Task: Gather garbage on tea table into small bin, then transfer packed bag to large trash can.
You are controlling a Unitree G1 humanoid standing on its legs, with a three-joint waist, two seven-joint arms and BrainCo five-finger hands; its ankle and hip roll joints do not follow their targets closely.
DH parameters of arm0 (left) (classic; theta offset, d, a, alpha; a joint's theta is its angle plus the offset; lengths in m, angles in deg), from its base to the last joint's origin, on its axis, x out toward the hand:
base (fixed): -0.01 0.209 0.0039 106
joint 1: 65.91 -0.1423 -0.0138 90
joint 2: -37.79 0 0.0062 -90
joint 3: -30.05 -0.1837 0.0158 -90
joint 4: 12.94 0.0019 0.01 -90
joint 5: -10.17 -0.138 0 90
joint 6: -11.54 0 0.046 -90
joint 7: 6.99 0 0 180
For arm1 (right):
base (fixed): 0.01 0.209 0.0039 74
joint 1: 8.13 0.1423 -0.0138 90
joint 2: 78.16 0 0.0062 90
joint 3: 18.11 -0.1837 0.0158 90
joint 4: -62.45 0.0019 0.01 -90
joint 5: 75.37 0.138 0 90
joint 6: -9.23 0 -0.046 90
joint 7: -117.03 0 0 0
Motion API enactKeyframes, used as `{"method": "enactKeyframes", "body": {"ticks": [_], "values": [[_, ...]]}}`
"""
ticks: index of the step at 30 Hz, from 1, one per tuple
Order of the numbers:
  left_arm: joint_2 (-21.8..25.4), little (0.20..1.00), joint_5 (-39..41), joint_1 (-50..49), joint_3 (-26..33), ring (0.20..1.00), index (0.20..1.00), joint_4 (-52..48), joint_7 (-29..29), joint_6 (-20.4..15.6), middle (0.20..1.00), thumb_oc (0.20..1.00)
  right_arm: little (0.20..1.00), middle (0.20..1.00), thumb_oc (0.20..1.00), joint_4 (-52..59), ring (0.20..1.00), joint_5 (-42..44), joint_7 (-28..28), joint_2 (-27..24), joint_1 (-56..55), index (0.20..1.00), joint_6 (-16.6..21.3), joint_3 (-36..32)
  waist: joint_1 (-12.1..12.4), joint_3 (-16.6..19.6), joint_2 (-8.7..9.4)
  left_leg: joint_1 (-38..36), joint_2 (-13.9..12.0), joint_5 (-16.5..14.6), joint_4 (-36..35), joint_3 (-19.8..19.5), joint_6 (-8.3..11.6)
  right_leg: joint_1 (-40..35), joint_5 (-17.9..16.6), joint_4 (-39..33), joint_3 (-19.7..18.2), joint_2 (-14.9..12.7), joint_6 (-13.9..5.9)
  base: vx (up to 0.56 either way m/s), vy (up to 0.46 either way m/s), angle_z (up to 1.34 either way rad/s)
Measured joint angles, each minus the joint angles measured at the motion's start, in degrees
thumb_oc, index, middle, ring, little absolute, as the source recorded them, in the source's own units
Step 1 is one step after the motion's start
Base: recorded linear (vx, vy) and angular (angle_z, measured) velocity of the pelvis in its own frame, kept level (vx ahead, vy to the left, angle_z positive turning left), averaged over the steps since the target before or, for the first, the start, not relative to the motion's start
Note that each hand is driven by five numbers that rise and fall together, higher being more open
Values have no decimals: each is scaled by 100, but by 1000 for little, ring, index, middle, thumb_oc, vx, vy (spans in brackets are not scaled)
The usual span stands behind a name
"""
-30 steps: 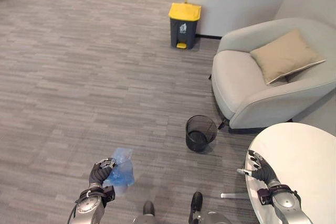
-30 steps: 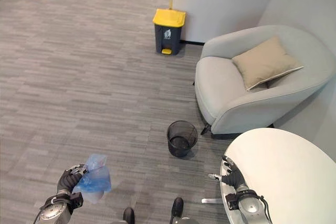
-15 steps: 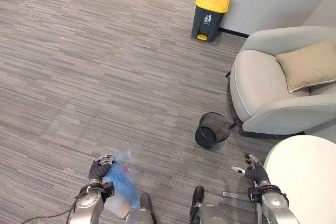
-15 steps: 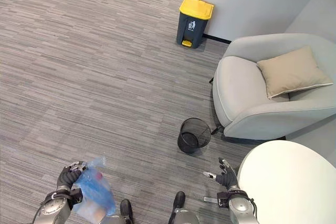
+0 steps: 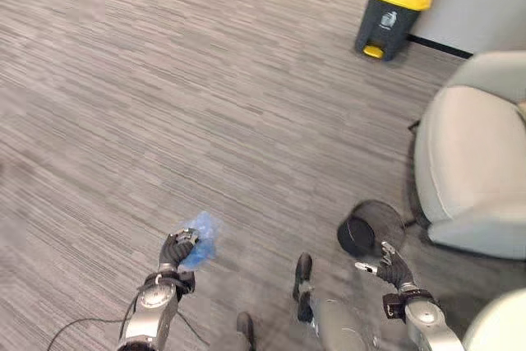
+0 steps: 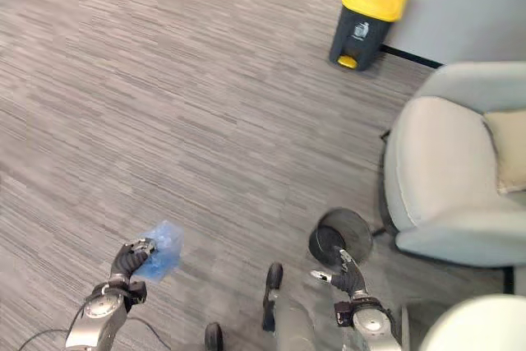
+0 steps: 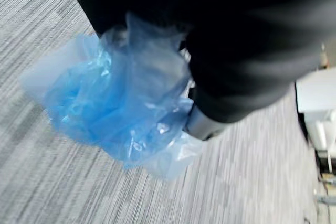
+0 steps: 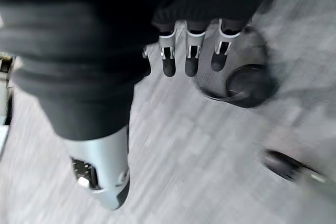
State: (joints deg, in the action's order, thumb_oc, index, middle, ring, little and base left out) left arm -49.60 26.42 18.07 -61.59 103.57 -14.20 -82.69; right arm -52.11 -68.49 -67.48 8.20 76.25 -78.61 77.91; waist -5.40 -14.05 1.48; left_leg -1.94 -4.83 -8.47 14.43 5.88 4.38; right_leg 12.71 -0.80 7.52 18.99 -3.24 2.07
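My left hand [image 5: 175, 250] is at the lower left, its fingers curled round the gathered top of a blue plastic bag [image 5: 200, 229]. Close up, the crumpled blue bag [image 7: 121, 103] hangs from that hand above the carpet. The small black mesh bin [image 5: 367, 231] stands on the floor by the armchair. My right hand [image 5: 393, 268] hovers just in front of the mesh bin [image 8: 247, 85], fingers [image 8: 190, 56] straight and holding nothing. The large grey trash can with a yellow lid [image 5: 393, 2] stands far off by the wall.
A light grey armchair [image 5: 472, 162] fills the right side, with a tan cushion [image 6: 508, 150] on it. The white round table's edge [image 6: 477, 326] shows at the lower right corner. Grey striped carpet [image 5: 181, 96] stretches between me and the trash can.
The camera has swung left, so chair, bin and table slid toward the right edge. The blue bag still hangs from my left hand, now looking more bunched up.
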Motion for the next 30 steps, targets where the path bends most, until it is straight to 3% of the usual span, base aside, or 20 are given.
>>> {"method": "enactKeyframes", "body": {"ticks": [2,3,4,5,6,10,11,12,13,14,15,16,17,19,21,23,26,27,29,30], "values": [[-29,200,0,-222,-32,200,200,-46,40,-4,200,200,1000,1000,1000,24,1000,-1,1,-110,21,1000,40,-18,45,174,56,678,-266,234,1871,89,277,-431,113,-159,-102,194,263,353,-154,-8],[-45,200,0,-275,-49,200,200,-46,43,-2,200,200,1000,1000,1000,22,1000,-1,-9,-158,65,1000,45,-27,92,243,61,970,-371,186,2422,84,286,-517,143,-184,-215,296,397,375,-92,-39],[-30,200,-4,-247,-48,200,200,-71,47,3,200,200,1000,1000,1000,30,1000,-1,-25,-179,183,1000,49,-24,148,316,147,1407,-327,-107,2548,184,110,-673,218,-348,-383,374,419,373,-48,-52],[-8,200,-5,-183,-32,200,200,-75,53,1,200,200,1000,1000,1000,28,1000,-1,-32,-171,242,1000,34,-6,202,273,309,1561,-198,-236,2025,362,-80,-804,194,-514,-524,353,455,198,-3,-60],[1,200,-5,-82,-13,200,200,-82,52,0,200,200,1000,1000,1000,25,1000,-2,-25,-172,281,1000,26,14,246,219,428,1671,-122,-223,1525,469,-131,-877,109,-571,-542,327,487,289,16,-59],[49,200,-167,139,-36,200,200,-106,95,-2,200,200,1000,1000,1000,16,1000,-3,-70,-164,290,1000,24,13,237,179,539,2471,17,472,-28,533,-171,-1551,317,-771,-660,480,156,303,60,-39],[17,200,-167,60,-63,200,200,-100,92,6,200,200,1000,1000,1000,23,1000,-3,-72,-187,205,1000,38,24,188,202,440,2585,120,1423,-81,588,-648,-1875,569,-665,-644,529,-213,558,145,-81],[7,200,-170,-72,-112,200,200,-86,108,6,200,200,1000,1000,1000,14,1000,2,-119,-211,71,1000,67,46,222,362,336,2738,237,1391,-137,341,-495,-1998,643,-753,-673,561,-281,687,200,-106],[-1,200,-168,-88,-45,200,200,-83,96,-9,200,200,1000,1000,1000,-35,1000,2,-146,-228,-22,1000,69,46,315,545,356,2773,437,1244,-592,21,-260,-2086,812,-900,-754,533,-349,238,93,-100],[32,200,-168,-13,14,200,200,-82,83,-20,200,200,1000,1000,1000,-90,1000,2,-154,-222,17,1000,67,25,379,556,337,2754,555,1270,-791,-49,-291,-2203,956,-1024,-848,506,-224,297,135,-112],[5,200,-168,24,41,200,200,-61,68,-14,200,200,1000,1000,1000,-167,1000,2,-157,-250,52,1000,57,18,405,483,227,2742,560,1352,-940,-69,-472,-2346,1011,-1052,-975,550,-206,511,270,-103],[-19,200,-171,-97,-76,200,200,-73,85,-6,200,200,1000,1000,1000,-185,1000,1,-165,-280,-80,1000,15,7,377,492,-107,2503,442,2036,-1008,-211,-898,-2672,1241,-856,-1197,761,-479,657,359,-65],[60,200,-179,-85,-61,200,200,-46,100,11,200,200,1000,1000,1000,-200,1000,0,-159,-59,-192,1000,-26,26,334,515,193,2437,644,1757,-682,-122,-863,-2730,1431,-559,-1304,491,-483,610,363,-49],[89,200,-229,-32,-66,200,200,-56,146,15,200,200,1000,1000,1000,-113,1000,-9,-103,84,-301,1000,-1,36,266,544,422,2064,899,1481,-709,31,-1063,-2505,1561,349,-1405,114,-492,340,242,-23],[112,200,-300,121,-60,200,200,-87,161,14,200,200,1000,1000,1000,-80,1000,-17,-102,64,-244,1000,-2,23,271,553,461,1887,1030,1354,-786,131,-1113,-2079,1611,1358,-1427,-151,-599,193,168,-24],[269,200,-389,451,-63,200,200,-106,156,13,200,200,1000,1000,1000,68,1000,-18,-90,65,-10,1000,1,29,316,506,434,1690,1135,1346,-926,264,-1205,-961,1717,2980,-1463,-450,-763,273,162,-31],[360,200,-388,644,-62,200,200,-114,143,-5,200,200,1000,1000,1000,81,1000,-16,-77,83,335,1000,20,54,350,275,413,1141,1124,1164,-1292,344,-1148,-283,1820,3118,-1357,-520,-775,305,105,-34],[398,200,-388,571,-112,200,200,-126,150,-4,200,200,1000,1000,1000,121,1000,-16,-60,67,427,1000,48,57,323,205,333,944,1106,1208,-1435,412,-1142,84,1822,2758,-1244,-496,-763,407,71,-17],[384,200,-387,547,-85,200,200,-147,144,-10,200,200,1000,1000,1000,118,1000,-15,-32,51,433,1000,25,95,302,122,322,795,1079,729,-1495,511,-1035,521,1682,2157,-1053,-446,-669,459,47,-18],[372,200,-388,415,-76,200,200,-128,143,1,200,200,1000,1000,1000,104,1000,-15,-28,57,403,1000,20,139,273,128,352,712,1001,553,-1402,775,-908,690,1385,1507,-917,-419,-675,345,-18,-26]]}}
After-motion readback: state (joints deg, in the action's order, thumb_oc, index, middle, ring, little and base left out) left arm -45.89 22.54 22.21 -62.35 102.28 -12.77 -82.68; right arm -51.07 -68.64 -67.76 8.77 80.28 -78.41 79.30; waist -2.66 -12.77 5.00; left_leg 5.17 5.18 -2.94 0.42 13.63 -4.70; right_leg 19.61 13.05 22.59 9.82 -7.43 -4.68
